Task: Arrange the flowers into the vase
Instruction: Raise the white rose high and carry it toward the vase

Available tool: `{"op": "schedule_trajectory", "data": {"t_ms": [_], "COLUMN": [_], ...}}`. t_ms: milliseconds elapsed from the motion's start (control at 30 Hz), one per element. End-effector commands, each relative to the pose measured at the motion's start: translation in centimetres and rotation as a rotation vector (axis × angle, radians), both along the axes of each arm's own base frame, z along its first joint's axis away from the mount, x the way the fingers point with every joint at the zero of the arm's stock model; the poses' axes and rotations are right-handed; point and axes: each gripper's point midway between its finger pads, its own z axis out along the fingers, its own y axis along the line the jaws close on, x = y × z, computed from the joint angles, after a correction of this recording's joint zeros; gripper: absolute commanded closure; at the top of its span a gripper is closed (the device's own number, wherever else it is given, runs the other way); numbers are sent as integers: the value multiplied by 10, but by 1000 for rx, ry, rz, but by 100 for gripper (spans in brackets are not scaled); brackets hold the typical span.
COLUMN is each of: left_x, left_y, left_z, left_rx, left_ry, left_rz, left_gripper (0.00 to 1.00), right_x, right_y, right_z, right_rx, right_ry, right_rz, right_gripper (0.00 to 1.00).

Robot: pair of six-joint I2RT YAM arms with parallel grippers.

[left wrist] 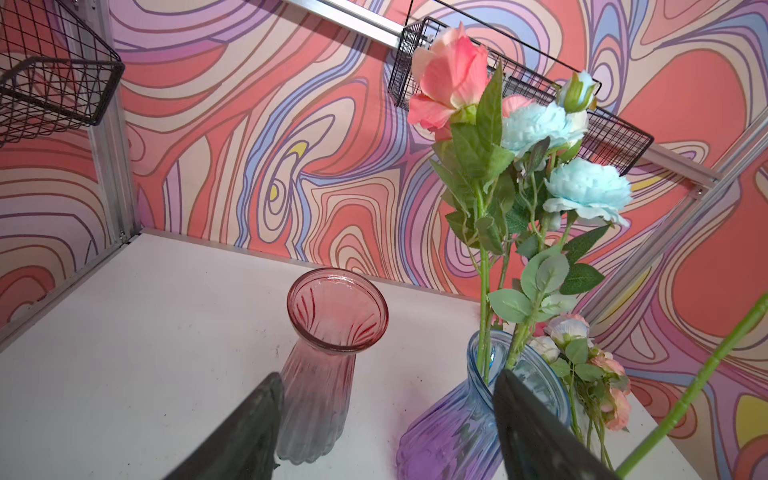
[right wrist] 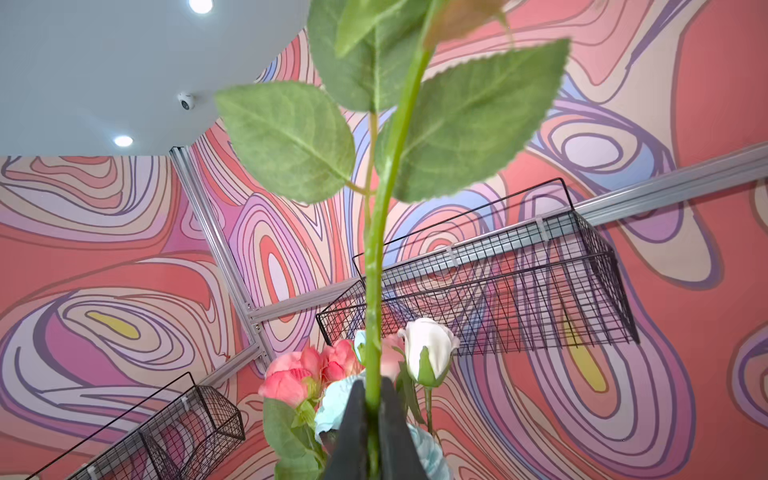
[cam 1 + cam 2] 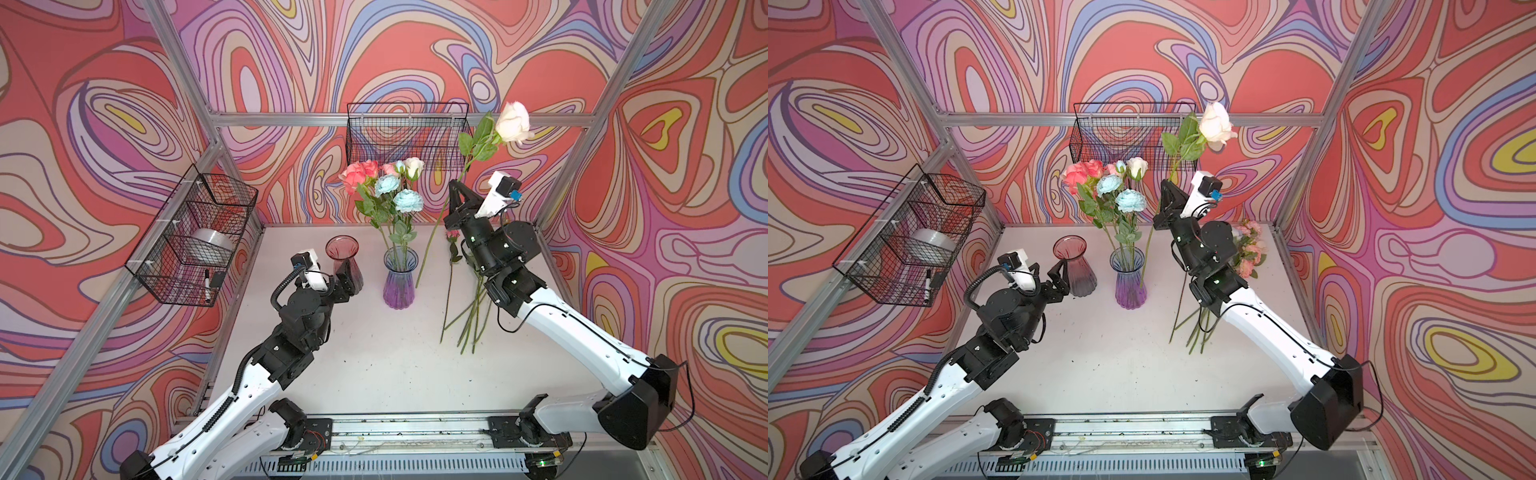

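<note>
A blue-and-purple glass vase (image 3: 400,278) (image 3: 1128,282) (image 1: 453,419) stands mid-table and holds several flowers (image 3: 386,183) with pink, pale blue and white heads. My right gripper (image 3: 455,185) (image 3: 1166,185) (image 2: 372,388) is shut on the green stem of a white rose (image 3: 514,122) (image 3: 1214,124). It holds the rose up, head high, and the stem's lower end hangs just right of the vase. More flowers (image 3: 469,320) (image 3: 1250,249) lie on the table under the right arm. My left gripper (image 3: 349,278) (image 3: 1061,274) (image 1: 388,376) is open beside an empty pink vase (image 3: 343,251) (image 1: 332,311), with nothing between its fingers.
A wire basket (image 3: 195,232) on the left wall holds a tape roll (image 3: 212,245) and a marker. Another wire basket (image 3: 407,133) hangs on the back wall behind the flower heads. Aluminium frame posts stand at the table's corners, and the arms' base rail (image 3: 399,432) runs along the front.
</note>
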Motion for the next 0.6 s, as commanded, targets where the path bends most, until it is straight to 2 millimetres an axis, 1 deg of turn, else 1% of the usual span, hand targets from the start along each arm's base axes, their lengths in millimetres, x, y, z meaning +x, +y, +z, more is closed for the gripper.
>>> {"op": "schedule_trajectory", "data": {"t_ms": [0,133,267,567], "left_x": [-1,1,2,2], "left_y": [1,-3,-5,-8], "left_z": [9,7,6,6], "left_rx": [-66,-67,-56,-49], "left_ry": [-24,-12,-5,-8], "left_rz": [-2,-22,-28,-40], "left_gripper": [21,21,21,21], "right_x": [0,11,22,43], "right_y": [1,6,13,25], "right_z": [21,31,35,37], "right_rx": [-2,-12,-13,-42], "right_ry": [-42,-47,-58,-82], "right_rz": [-29,-49,-56,-93], "right_gripper": [100,100,100,100]}}
